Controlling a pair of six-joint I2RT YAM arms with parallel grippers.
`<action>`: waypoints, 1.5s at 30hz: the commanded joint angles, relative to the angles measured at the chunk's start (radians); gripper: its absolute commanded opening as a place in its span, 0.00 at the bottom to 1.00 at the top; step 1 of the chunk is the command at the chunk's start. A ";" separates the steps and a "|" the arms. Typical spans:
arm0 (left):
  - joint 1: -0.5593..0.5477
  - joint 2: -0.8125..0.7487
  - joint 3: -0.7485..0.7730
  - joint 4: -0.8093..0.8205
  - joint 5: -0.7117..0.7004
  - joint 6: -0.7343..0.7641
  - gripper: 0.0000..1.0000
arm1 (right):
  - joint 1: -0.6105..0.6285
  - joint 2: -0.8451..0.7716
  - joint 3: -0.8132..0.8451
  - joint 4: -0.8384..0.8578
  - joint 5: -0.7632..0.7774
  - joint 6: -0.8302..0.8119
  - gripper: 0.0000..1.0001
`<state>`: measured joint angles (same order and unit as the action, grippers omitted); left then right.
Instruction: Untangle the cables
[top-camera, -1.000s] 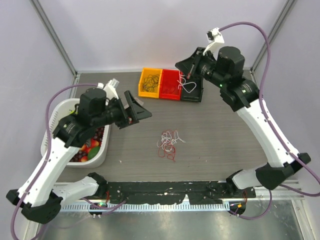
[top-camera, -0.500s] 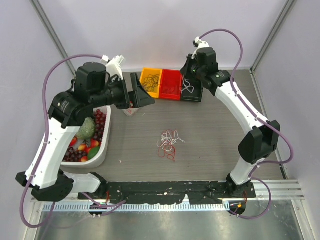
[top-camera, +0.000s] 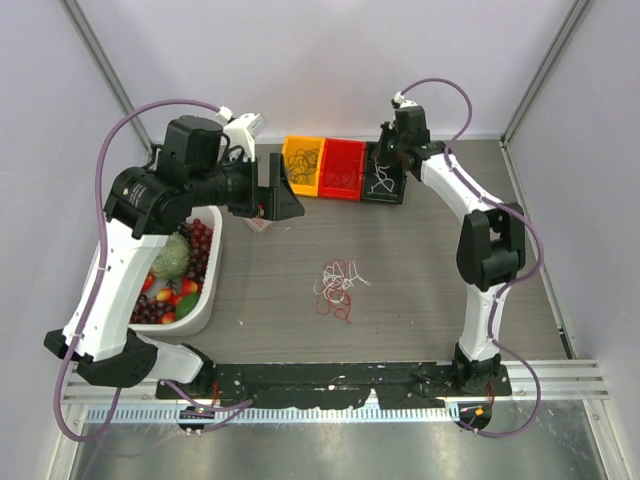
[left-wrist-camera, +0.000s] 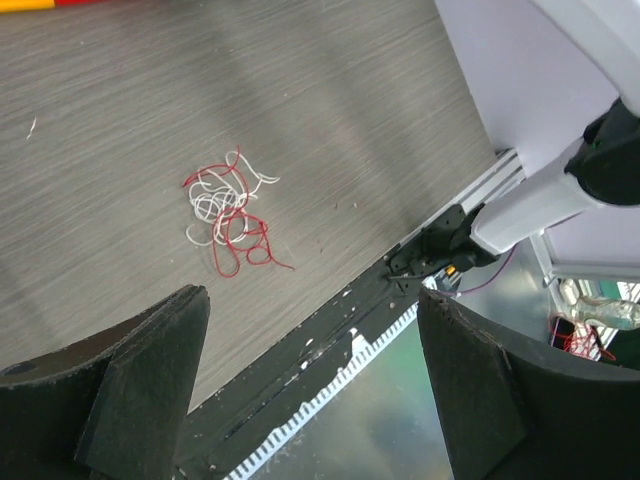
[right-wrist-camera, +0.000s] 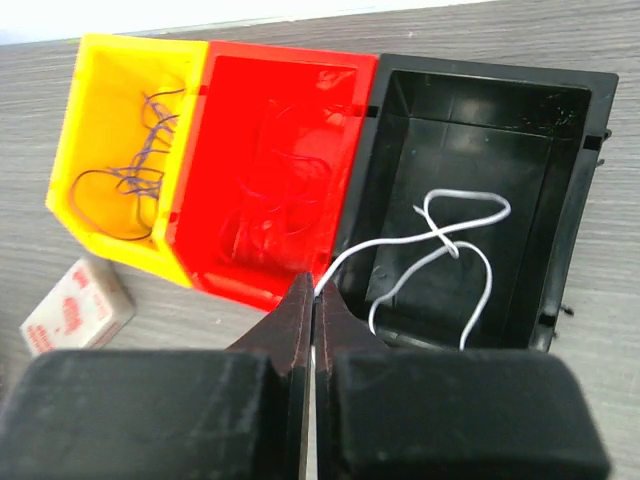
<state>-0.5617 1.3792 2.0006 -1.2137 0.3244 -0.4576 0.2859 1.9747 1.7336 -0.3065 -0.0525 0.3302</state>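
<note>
White cable trails from the clenched right gripper into the black bin, upper right; left gripper gapes, released, with the red-and-white tangle lying centre-left.

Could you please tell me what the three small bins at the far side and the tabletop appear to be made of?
The yellow rectangular bin, red rectangular bin and black rectangular bin look like glossy moulded plastic: uniform colour, thin walls, soft highlights inside. The grey tabletop looks like matt wood-grain laminate, judging by its fine parallel streaks; real wood cannot be ruled out.
</note>
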 joint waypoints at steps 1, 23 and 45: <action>0.009 -0.008 0.033 -0.044 0.022 0.065 0.89 | -0.019 0.101 0.128 0.046 -0.052 -0.023 0.01; 0.009 -0.049 -0.432 0.219 0.154 -0.213 0.63 | 0.067 -0.116 0.118 -0.541 -0.019 0.018 0.51; -0.128 0.351 -0.789 0.864 0.074 -0.679 0.34 | 0.222 -0.735 -0.911 -0.123 -0.202 0.325 0.44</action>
<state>-0.6823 1.6642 1.1324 -0.4313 0.4393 -1.0458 0.5392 1.3132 0.8379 -0.4892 -0.2619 0.6052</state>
